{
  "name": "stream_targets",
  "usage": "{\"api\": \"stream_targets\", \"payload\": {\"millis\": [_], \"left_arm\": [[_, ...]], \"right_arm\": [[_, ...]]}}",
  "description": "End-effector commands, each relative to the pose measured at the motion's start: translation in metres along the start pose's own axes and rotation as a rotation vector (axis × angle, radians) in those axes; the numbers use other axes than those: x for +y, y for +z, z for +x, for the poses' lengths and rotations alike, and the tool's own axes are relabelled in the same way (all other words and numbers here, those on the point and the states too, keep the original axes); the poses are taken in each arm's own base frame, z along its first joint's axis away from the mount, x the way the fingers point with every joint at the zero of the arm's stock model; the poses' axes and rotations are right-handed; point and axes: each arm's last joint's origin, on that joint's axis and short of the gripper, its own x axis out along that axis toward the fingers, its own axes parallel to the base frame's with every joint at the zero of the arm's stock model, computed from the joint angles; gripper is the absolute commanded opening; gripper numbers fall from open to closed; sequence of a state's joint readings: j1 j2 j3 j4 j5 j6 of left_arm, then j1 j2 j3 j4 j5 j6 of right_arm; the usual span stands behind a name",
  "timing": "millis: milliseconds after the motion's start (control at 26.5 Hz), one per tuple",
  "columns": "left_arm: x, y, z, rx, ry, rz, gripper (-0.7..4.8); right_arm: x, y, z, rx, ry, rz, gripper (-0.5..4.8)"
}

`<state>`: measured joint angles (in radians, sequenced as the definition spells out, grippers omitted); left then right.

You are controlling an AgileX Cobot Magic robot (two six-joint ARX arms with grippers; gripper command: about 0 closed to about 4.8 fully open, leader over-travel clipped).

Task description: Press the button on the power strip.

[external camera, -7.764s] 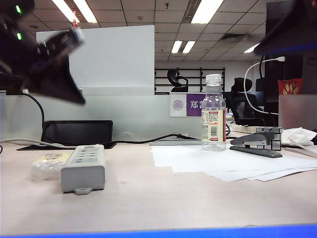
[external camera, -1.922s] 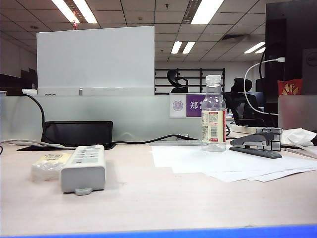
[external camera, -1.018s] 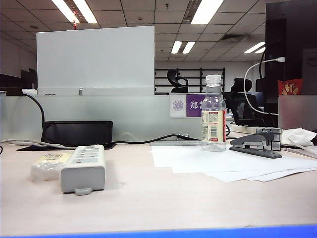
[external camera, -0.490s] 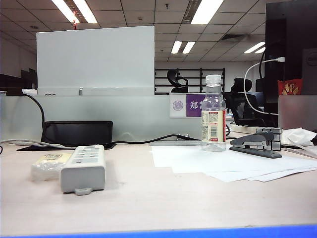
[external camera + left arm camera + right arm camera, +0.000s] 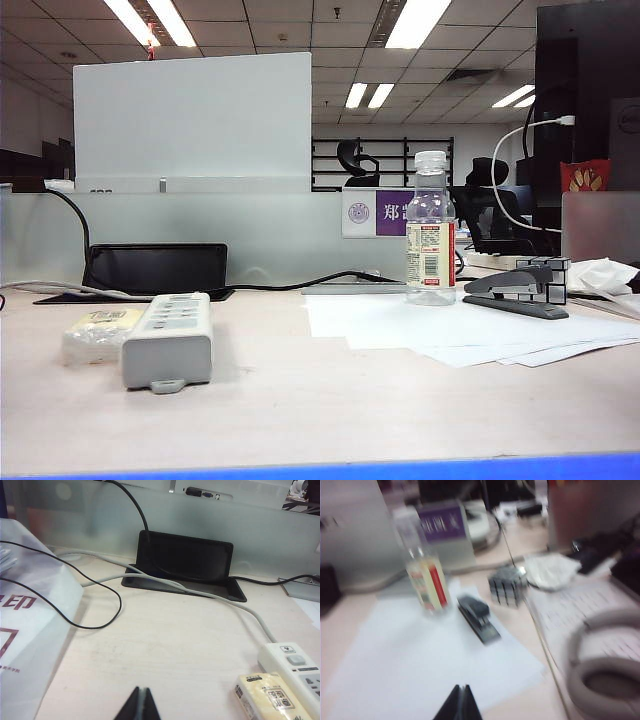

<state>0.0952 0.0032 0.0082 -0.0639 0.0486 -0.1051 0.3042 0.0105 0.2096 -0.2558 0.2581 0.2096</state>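
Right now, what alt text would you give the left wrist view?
The left tool, shut, hangs above a pale desk. The power strip, with its grey cord, lies ahead beside a yellowish packet; a black stand sits behind.

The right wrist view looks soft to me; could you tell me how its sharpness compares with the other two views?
Right wrist view: blurred almost throughout, with the bottle and stapler smeared but not the shut right gripper. Left wrist view: mostly sharp, showing the power strip, its grey cord and the shut left gripper. Exterior view: crisp under bright ceiling lights, neither gripper visible.
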Motion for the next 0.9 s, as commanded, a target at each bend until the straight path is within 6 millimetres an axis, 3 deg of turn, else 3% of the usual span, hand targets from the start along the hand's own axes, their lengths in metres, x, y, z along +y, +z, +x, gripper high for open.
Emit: {"api": "stream_targets", "payload": {"millis": [38,264,678,904], "left_arm": [[0.0,0.002,0.0,-0.015,0.002,0.001,-0.04],[0.0,0.002,0.0,-0.015,0.002,0.001,-0.04],[0.0,0.002,0.0,-0.015,0.002,0.001,-0.04],[0.0,0.002,0.0,-0.015,0.002,0.001,-0.04]], "right_arm": [[0.0,0.0,0.004,-0.084,0.006,0.021,0.0],[-0.012,-0.015,0.012,-0.091,-0.13,0.02,0.0],[-0.04,-0.009,0.008,-0.177,-0.431,0.029,0.0],[-0.043,-0.01,0.009,-0.185,-0.378,0.024,0.0]]}}
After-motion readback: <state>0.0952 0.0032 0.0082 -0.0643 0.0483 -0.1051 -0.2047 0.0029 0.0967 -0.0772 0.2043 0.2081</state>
